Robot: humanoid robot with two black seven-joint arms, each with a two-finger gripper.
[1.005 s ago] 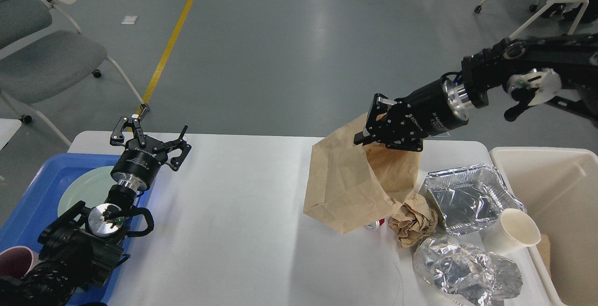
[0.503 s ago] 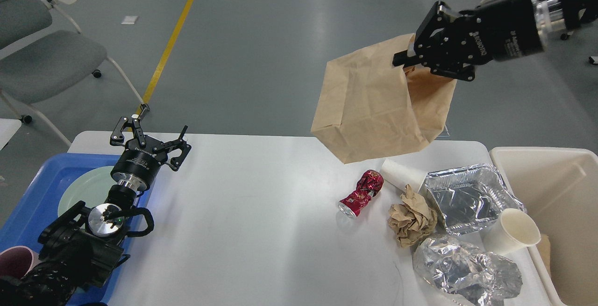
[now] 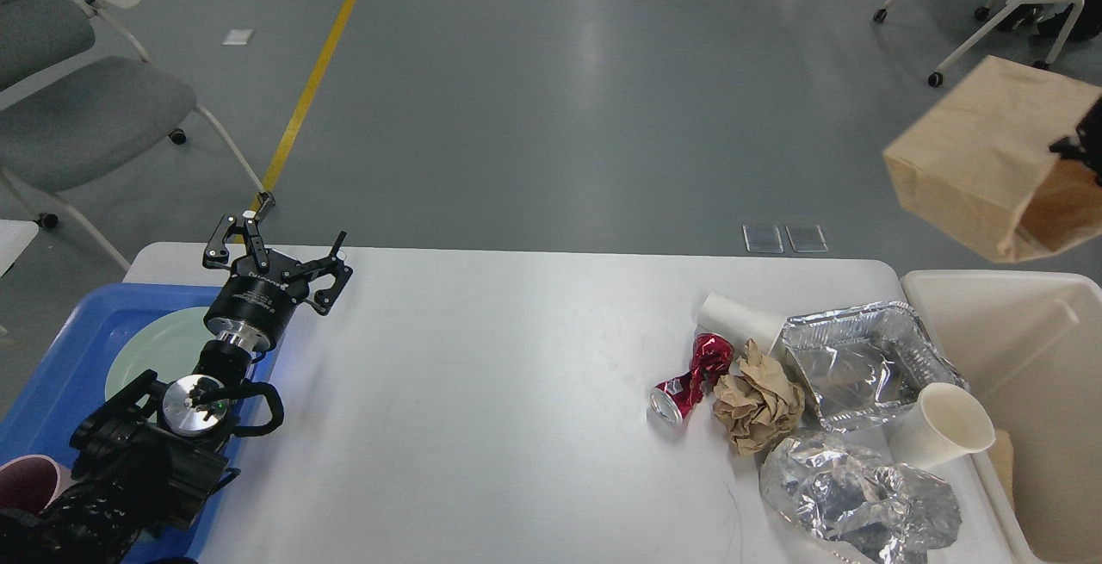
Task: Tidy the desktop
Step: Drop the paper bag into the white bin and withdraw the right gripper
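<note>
The white desktop (image 3: 482, 409) carries rubbish at its right end: a crushed red can (image 3: 689, 376), a ball of crumpled brown paper (image 3: 758, 396), a foil tray (image 3: 861, 362), a wad of crumpled foil (image 3: 861, 499), an upright paper cup (image 3: 943, 426) and a paper cup lying on its side (image 3: 740, 319). My right gripper (image 3: 1086, 144) shows only as a black tip at the right edge. It holds a brown paper bag (image 3: 981, 159) in the air above the cream bin (image 3: 1024, 349). My left gripper (image 3: 287, 235) is open and empty over the desktop's far left corner.
A blue tray (image 3: 60, 349) at the left holds a pale green plate (image 3: 164, 349) and a pink cup (image 3: 26, 482). A thin dark scratch (image 3: 732, 517) marks the desktop near the foil. Grey chairs stand on the floor at far left and far right.
My right gripper lifted the paper bag off the table and swung it up and right, over the bin. That uncovered the red can, which rolled right against the crumpled paper. The left arm stayed still.
</note>
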